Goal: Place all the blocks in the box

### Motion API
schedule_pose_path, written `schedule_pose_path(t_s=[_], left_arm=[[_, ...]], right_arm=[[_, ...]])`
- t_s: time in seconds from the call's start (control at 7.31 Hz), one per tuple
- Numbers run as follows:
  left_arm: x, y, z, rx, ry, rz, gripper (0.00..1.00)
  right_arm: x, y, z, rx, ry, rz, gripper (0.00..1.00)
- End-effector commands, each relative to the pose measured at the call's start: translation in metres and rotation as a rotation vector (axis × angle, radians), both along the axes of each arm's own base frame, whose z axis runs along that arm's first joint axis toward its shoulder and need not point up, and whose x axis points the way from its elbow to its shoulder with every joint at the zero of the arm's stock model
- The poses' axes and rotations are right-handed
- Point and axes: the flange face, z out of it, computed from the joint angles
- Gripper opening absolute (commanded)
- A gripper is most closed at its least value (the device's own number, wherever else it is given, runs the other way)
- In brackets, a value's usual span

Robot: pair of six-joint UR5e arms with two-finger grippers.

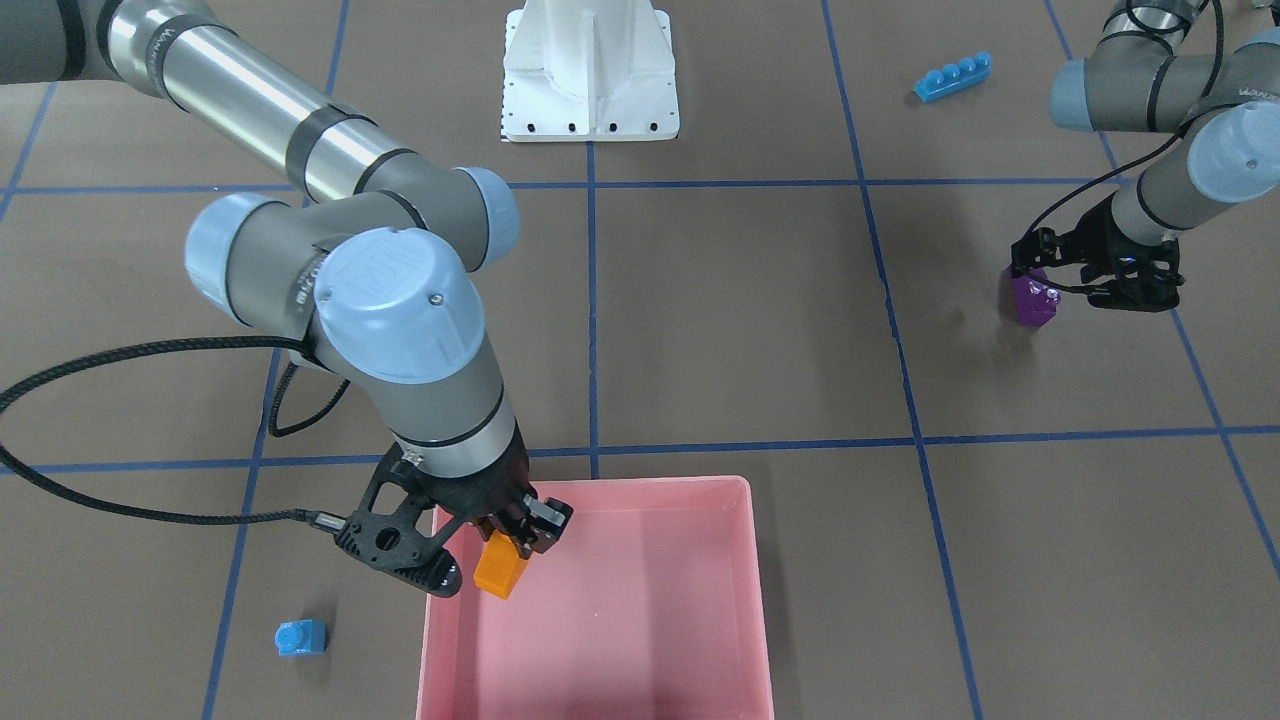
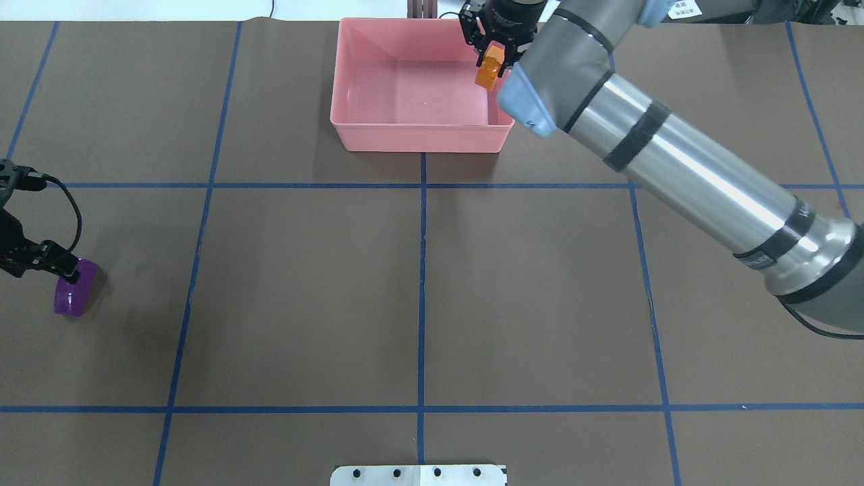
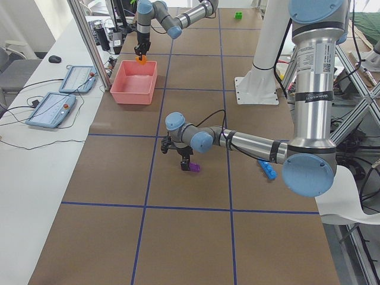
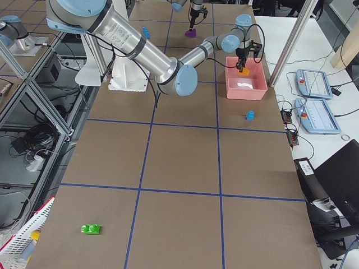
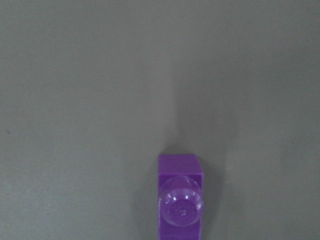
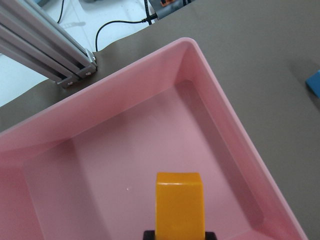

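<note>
My right gripper (image 1: 520, 530) is shut on the orange sloped block (image 1: 500, 572) and holds it above the near-corner area inside the pink box (image 1: 640, 486); the right wrist view shows the block (image 6: 179, 205) over the box floor (image 6: 125, 165). My left gripper (image 1: 1035, 268) hangs low over the purple block (image 1: 1032, 300), which stands on the table; the left wrist view shows the block (image 5: 181, 200) with no finger against it, so the gripper looks open. The long blue block (image 1: 953, 77), the tiny blue block (image 1: 301, 637) and the green block (image 4: 90, 228) lie on the table.
The white robot base (image 1: 590, 70) stands at the table's middle on the robot side. The right arm's cable (image 1: 120, 350) loops over the table. The tiny blue block lies just outside the box. Tablets (image 4: 311, 84) lie on the side bench beyond the table.
</note>
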Motion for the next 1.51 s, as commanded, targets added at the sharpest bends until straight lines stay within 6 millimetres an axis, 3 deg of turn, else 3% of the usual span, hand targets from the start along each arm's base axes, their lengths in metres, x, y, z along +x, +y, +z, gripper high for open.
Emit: schedule_pose_path(t_s=[0.0,0.27,0.41,0.55,0.82,0.96,1.09,1.23,1.37], left_arm=[[0.023,0.006,0.010,0.013,-0.055,0.016,1.00],[0.030,-0.004,0.033,0.058,-0.078,0.006,0.91],[0.031,-0.003,0.031,0.055,-0.065,0.005,0.19],[0.033,-0.005,0.025,0.061,-0.057,0.005,0.00],[0.041,-0.011,0.002,0.066,-0.006,0.016,0.00],[0.047,-0.018,-0.016,0.074,0.031,0.021,0.00],[0.060,-0.030,-0.055,0.052,0.090,-0.007,0.00],[0.083,-0.056,-0.115,0.030,0.137,-0.051,0.00],[0.102,-0.079,-0.174,0.039,0.168,-0.070,0.00]], right_arm=[[-0.030,0.000,0.007,0.035,0.008,0.048,0.99],[-0.027,0.000,0.001,0.041,-0.002,0.050,1.00],[-0.015,-0.002,-0.011,0.055,-0.023,0.059,1.00],[0.004,-0.008,-0.018,0.043,-0.055,0.052,1.00],[0.026,-0.015,-0.014,0.017,-0.082,0.030,1.00],[0.055,-0.005,-0.001,0.014,-0.103,0.029,1.00],[0.111,0.001,0.031,-0.033,-0.149,0.006,1.00],[0.172,0.018,0.084,-0.033,-0.178,-0.024,1.00],[0.217,0.042,0.142,0.028,-0.139,-0.087,1.00]])
